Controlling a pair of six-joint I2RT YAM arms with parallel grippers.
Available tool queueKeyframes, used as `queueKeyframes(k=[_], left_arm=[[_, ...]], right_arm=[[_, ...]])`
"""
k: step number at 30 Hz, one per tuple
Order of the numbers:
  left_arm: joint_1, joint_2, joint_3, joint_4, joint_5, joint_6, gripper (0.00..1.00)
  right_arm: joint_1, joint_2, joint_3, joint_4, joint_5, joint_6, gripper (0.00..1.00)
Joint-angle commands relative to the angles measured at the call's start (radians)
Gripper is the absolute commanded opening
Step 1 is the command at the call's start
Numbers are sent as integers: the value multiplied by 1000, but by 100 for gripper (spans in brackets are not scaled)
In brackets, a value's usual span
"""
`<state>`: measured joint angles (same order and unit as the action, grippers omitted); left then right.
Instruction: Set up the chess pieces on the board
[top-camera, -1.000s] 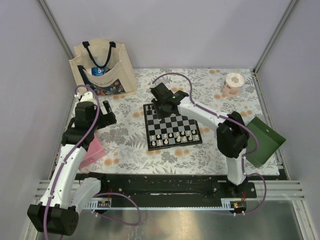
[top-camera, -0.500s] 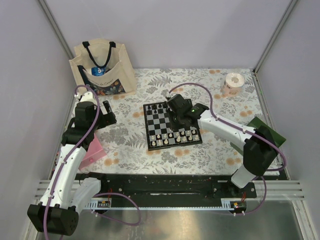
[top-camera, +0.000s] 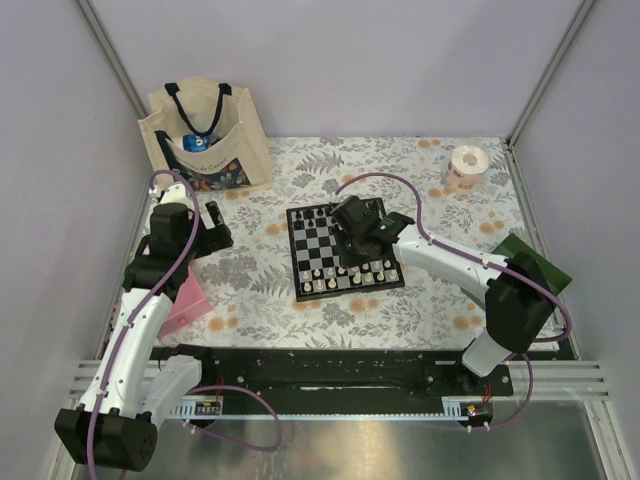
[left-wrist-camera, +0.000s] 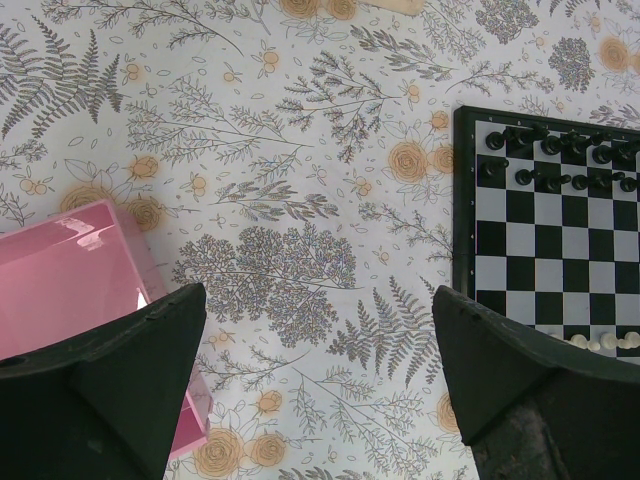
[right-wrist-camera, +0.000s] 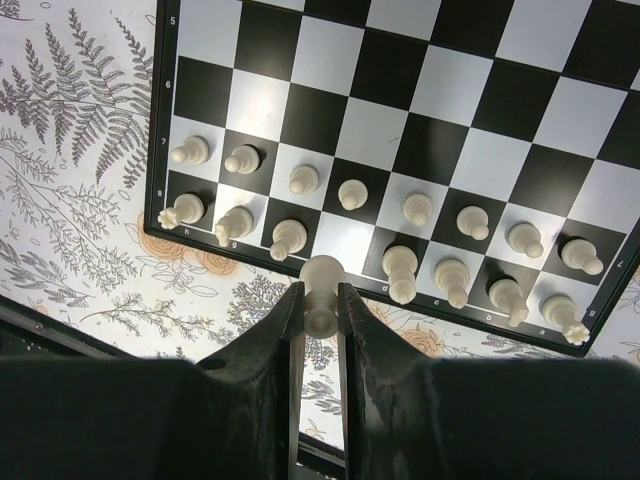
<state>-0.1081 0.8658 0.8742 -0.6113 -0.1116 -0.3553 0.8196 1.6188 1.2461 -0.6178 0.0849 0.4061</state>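
While right hand (right-wrist-camera: 320, 295) pinches a cream piece (right-wrist-camera: 322, 272) over the board (right-wrist-camera: 330, 55), left hand (left-wrist-camera: 318, 300) wide by pink box (left-wrist-camera: 70, 270).

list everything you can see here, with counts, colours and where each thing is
board: one, black and white, table centre
cream pieces: fifteen, board's two near rows
held piece: one, cream, over board's near edge
black pieces: count unclear, far rows
tote bag: one, beige, far left
roll: one, cream and orange, far right
pink box: one, left edge
green tray: one, right edge
tablecloth: one, flowered
left tool: open, empty
right tool: shut on held piece
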Motion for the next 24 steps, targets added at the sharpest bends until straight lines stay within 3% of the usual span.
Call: queueKeyframes(k=[1,24], left_arm=[[5,-2,-1,39,13,6,99],[5,-10,-3,41,12,6,99]], right_arm=[[12,-30,18,-7,-2,2,11],[13,-65,-8,-5,1,7,10]])
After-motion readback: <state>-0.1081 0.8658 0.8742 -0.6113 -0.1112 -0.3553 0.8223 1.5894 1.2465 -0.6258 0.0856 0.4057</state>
